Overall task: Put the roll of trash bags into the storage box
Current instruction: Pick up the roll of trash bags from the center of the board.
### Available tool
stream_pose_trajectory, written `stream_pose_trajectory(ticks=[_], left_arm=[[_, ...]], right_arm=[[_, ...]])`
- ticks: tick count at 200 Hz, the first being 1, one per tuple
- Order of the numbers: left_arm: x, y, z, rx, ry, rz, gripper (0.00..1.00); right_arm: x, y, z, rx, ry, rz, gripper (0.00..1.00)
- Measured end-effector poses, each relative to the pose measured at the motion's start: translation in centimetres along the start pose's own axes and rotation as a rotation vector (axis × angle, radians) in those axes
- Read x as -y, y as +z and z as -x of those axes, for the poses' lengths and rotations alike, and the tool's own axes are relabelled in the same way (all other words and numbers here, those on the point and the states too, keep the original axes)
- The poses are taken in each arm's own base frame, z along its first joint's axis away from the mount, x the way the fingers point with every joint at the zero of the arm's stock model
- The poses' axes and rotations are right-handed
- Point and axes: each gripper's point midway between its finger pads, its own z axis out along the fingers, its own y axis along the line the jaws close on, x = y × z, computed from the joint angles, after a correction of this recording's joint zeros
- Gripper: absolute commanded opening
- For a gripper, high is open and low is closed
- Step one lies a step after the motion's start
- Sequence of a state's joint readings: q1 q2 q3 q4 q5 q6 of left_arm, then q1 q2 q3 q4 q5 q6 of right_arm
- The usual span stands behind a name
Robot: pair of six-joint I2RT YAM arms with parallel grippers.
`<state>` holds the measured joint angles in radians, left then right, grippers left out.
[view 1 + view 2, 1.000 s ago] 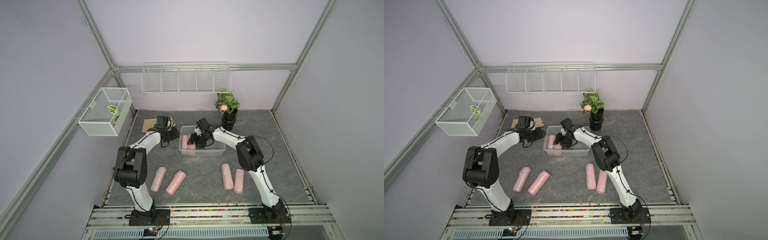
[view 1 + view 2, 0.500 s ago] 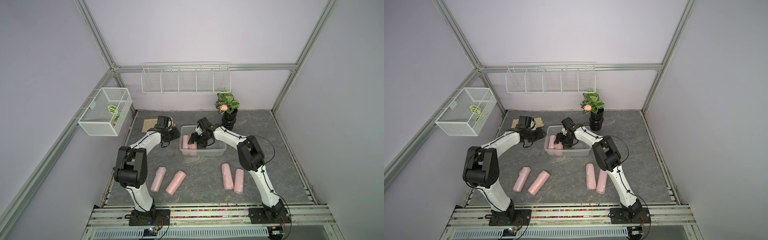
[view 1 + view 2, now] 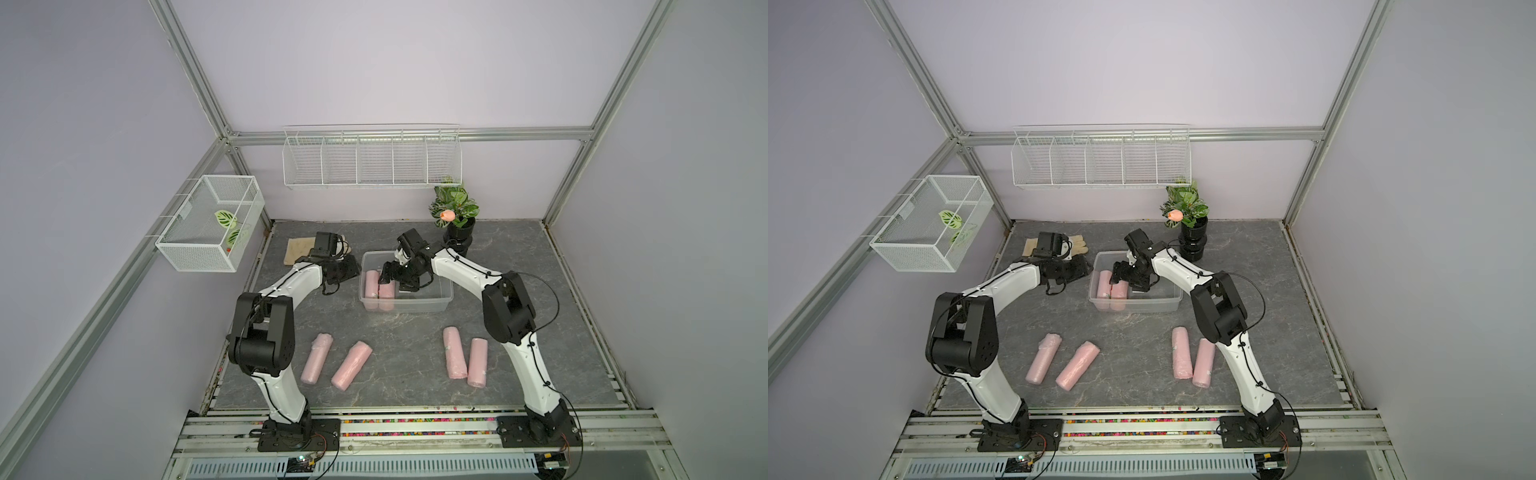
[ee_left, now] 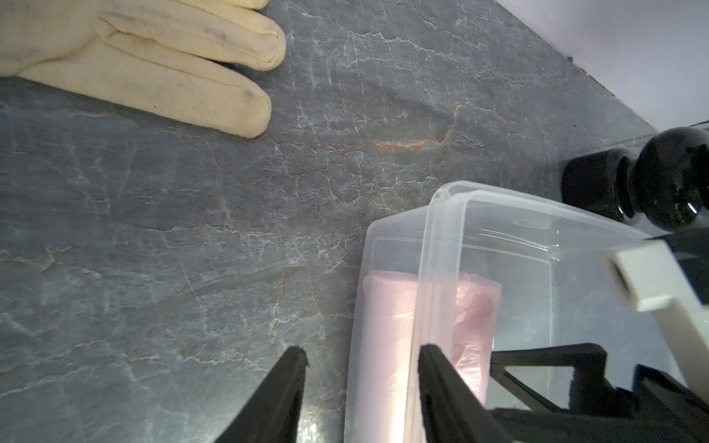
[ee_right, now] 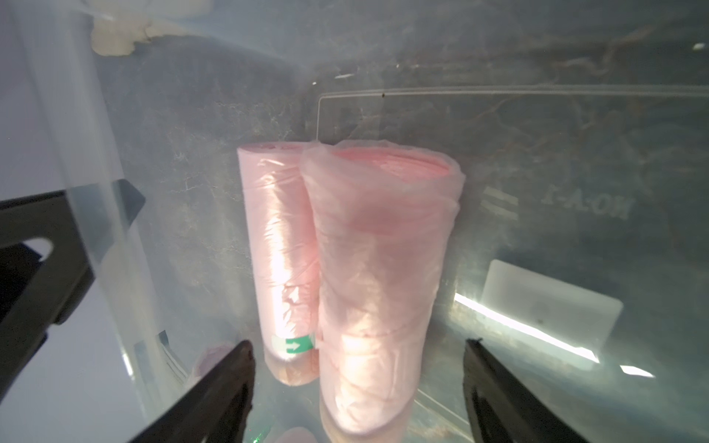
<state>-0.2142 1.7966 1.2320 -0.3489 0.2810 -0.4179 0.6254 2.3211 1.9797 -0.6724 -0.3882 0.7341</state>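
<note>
- Change since the earlier frames: the right gripper [image 5: 356, 345] has spread its jaws. They now stand wide on either side of the roll of trash bags [image 5: 380, 268], with a gap on each side, so the roll is released.
- Position: the roll lies inside the storage box [image 3: 419, 306], at the end nearer the left arm. It rests lengthwise against a second roll [image 5: 280, 249].
- Left gripper [image 4: 362, 353]: the jaws are apart and astride the box's end wall, one finger outside and one at the rim. No clamping is visible.
- Hazard: the roll's outer film is loose and wrinkled. A finger rising close beside it can snag the film and drag the roll back out.
- Hazard: the roll appears to sit slightly up on its neighbour, so a knock can shift it.
- Hazard: the box looks light, and contact from either arm can slide it.
- Appearance: the roll is a pale pink cylinder in a soft, translucent wrap, with one end open and ragged.
</note>
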Motion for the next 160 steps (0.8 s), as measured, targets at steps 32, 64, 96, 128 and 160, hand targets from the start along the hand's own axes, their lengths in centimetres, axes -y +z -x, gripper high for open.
stream_pose_trajectory(ticks=[32,64,96,128,160], left_arm=[[0.0,0.0,0.0,0.0,0.0,0.0,0.52],[-0.2,-0.1,0.1,0.003,0.002,0.018,0.54],[-0.5,-0.3,0.1,0.001,0.005,0.044,0.56],[-1.6,-0.9,-0.1,-0.003,-0.007,0.091,0.59],[-2.0,-2.0,0.4,0.02,-0.007,0.128,0.62]], right_arm=[[-1.1,-3.9,0.4,0.045,-0.061,-0.026,0.86],[-3.1,-12.4,0.2,0.153,-0.181,-0.079,0.84],[-2.5,-21.5,-4.0,0.259,-0.254,-0.155,0.83],[2.0,-23.4,-11.1,0.203,-0.242,-0.286,0.83],[7.0,-20.6,-17.7,0.059,-0.191,-0.425,0.84]])
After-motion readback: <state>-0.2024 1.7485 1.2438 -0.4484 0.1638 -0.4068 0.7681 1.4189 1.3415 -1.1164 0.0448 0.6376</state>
